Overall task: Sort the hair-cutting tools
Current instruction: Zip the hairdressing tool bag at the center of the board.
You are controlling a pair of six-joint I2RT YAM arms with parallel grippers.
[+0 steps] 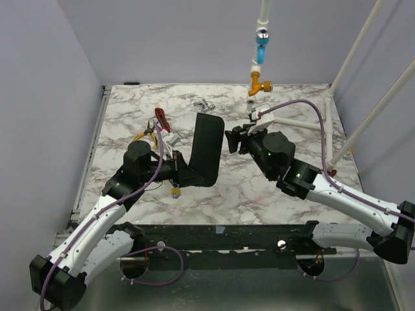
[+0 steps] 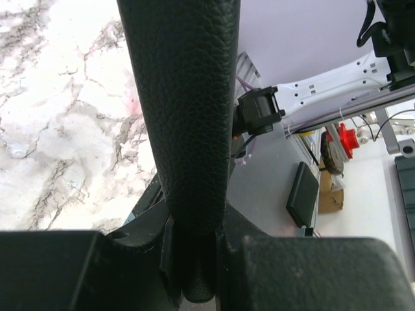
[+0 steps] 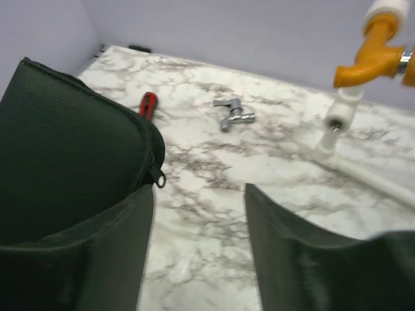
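Top external view: left end effector (image 1: 177, 170) clamps the soft, grainy black pouch (image 1: 206, 148) upright by its lower edge, and it holds its shape. Right end effector (image 1: 233, 140) gapes empty beside it. Comb and scissors are unseen, perhaps inside.

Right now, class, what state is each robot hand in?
Left hand: closed on the black pouch.
Right hand: open, holding nothing.

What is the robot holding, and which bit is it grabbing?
The left gripper pinches the black pouch by its lower edge. The right gripper is open, holding nothing.
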